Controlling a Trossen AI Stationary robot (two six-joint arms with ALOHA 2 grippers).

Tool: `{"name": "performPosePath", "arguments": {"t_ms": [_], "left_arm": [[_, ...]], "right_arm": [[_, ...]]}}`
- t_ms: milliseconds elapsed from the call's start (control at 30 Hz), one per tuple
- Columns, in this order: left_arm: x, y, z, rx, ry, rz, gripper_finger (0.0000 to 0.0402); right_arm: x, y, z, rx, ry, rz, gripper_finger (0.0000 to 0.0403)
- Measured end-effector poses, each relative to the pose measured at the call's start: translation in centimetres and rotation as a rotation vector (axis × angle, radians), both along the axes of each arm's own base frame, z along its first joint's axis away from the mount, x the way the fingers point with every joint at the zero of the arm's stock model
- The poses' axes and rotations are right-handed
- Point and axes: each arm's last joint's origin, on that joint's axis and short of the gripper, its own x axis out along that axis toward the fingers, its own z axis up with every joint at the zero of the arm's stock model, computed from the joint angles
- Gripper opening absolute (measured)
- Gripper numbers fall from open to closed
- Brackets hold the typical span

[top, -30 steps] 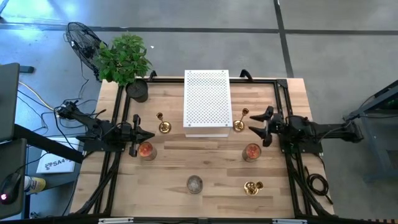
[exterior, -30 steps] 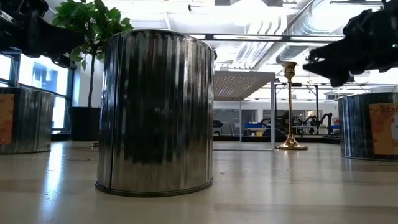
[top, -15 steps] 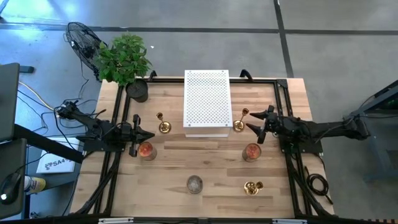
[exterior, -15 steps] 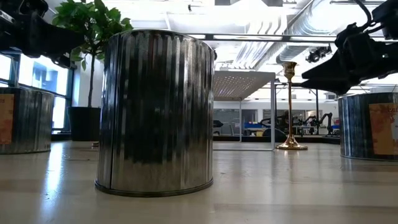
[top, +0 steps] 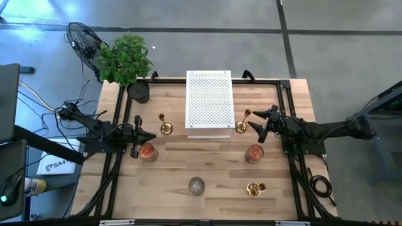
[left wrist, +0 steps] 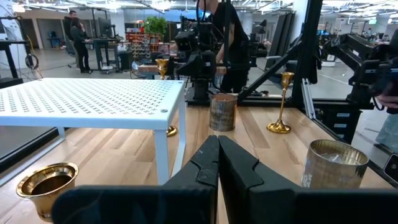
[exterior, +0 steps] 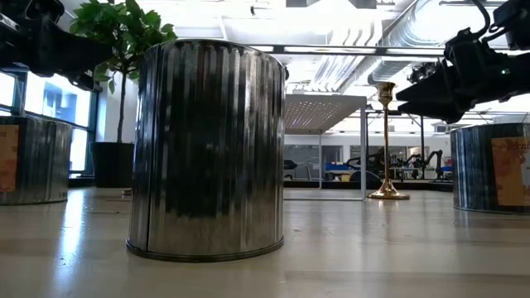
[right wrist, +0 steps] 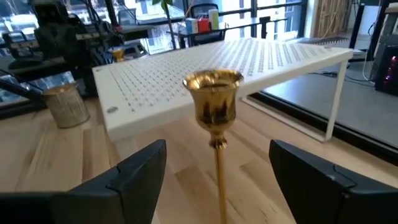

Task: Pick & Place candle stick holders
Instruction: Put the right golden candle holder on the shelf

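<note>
Three gold candle stick holders stand upright on their round bases. One [top: 165, 125] is left of the white perforated shelf [top: 209, 103], one [top: 242, 123] is right of it, and one [top: 255, 188] is near the front right. My right gripper [top: 256, 123] is open and level at the right holder's cup [right wrist: 212, 99]. Its fingers [right wrist: 140, 171] are still just short of the cup, and the stem [right wrist: 219, 186] runs down beyond them untouched. My left gripper [top: 151, 137] waits shut at the table's left, beside a tin [top: 148, 151].
Three ribbed metal tins stand on the wooden table: the one by my left gripper, one right [top: 254, 153], and one at the front middle [top: 196, 185]. That last one fills the low view [exterior: 207, 149]. A potted plant [top: 129, 63] sits at the far left corner. Black frame rails [top: 295, 182] run along both sides.
My right gripper has moved toward the table's left and dipped slightly. It has come up to the top of the right candle stick holder, whose cup now lies just beyond its open fingers. The holder has not moved.
</note>
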Motion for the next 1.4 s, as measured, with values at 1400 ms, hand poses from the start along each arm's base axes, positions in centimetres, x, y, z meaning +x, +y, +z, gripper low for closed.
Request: {"name": "performPosePath", "arguments": {"t_ms": [1400], "left_arm": [[0.0, 0.0, 0.0, 0.0, 0.0, 0.0, 0.0001]], "right_arm": [[2.2, -1.9, 0.0, -0.052, -0.014, 0.006, 0.0278]]}}
